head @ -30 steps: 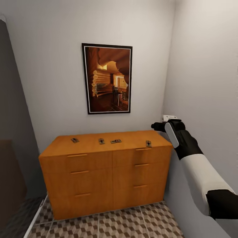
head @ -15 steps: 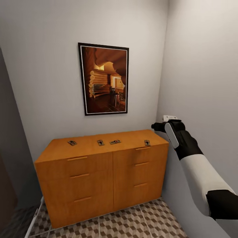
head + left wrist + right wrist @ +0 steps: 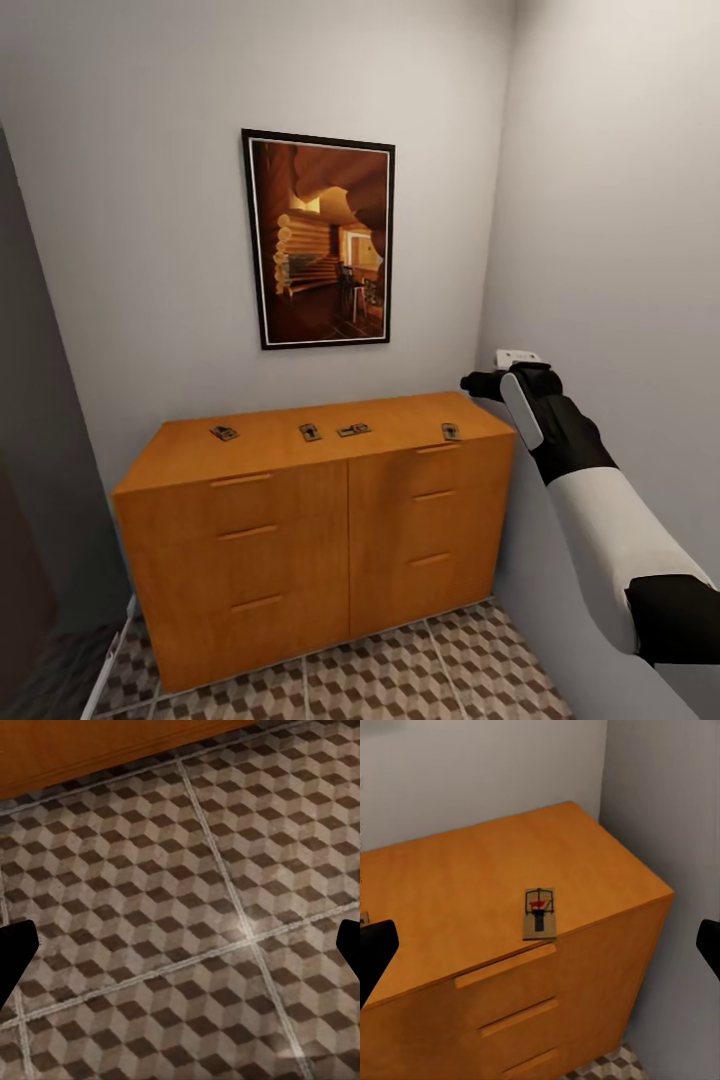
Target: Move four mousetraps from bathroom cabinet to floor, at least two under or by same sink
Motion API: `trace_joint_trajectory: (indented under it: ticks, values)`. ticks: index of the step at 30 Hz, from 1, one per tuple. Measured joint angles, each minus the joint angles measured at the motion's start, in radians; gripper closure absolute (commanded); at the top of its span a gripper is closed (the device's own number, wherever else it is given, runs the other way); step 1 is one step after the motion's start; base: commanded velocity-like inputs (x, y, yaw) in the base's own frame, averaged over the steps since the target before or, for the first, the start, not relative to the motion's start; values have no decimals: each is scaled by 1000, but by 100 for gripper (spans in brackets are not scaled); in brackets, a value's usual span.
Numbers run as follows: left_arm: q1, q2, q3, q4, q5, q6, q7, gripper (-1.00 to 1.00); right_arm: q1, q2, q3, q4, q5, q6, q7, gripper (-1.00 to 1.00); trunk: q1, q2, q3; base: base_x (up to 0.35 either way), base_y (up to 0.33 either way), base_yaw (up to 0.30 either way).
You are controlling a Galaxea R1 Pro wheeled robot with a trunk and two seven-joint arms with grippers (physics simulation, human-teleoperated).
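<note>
**Inspector:** Presently, the right gripper [image 3: 487, 383] is raised at about 3 o'clock of the cabinet [image 3: 320, 530], fingers spread wide in its wrist view, nothing between them. The left gripper [image 3: 180, 945] is likewise spread and empty, pointing down at the tiled floor [image 3: 187, 907].

**Clerk:** And the traps?

**Inspector:** All four lie on the cabinet top: the far-left mousetrap [image 3: 223, 433], the second mousetrap [image 3: 311, 432], the third mousetrap [image 3: 352, 430], and the right-hand mousetrap [image 3: 451, 431], which sits at the front edge, nearest the right gripper [image 3: 540, 937].

**Clerk:** What has altered?

**Inspector:** Only the viewpoint. Over the last second the whole scene, the framed picture [image 3: 320, 240] included, shifted sideways together; the traps kept their places on the top. I judge the base is squaring up. No trap collected yet.
</note>
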Motion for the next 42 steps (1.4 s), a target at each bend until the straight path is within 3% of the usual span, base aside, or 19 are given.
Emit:
trace_joint_trajectory:
  ticks: [5, 13, 20, 31, 42]
  values:
    - [0, -1, 0, 0, 0, 0, 0, -100, 1, -2, 0, 11, 4, -3, 0, -100, 0, 0, 0, 106, 208, 0]
    - [0, -1, 0, 0, 0, 0, 0, -100, 2, -2, 0, 76, 6, -75, 0, -100, 0, 0, 0, 223, 215, 0]
    - [0, -1, 0, 0, 0, 1, 0, -100, 2, -1, 0, 155, 35, -125, 3, -100, 0, 0, 0, 223, 182, 0]
    - [0, -1, 0, 1, 0, 1, 1, -100, 2, 0, -2, 314, 44, -250, 6, -100, 0, 0, 0, 46, 32, 0]
    - [0, -1, -1, 3, 0, 2, 1, -100, 1, 0, -2, 356, 45, -279, 8, -100, 0, 0, 0, 1, 1, 0]
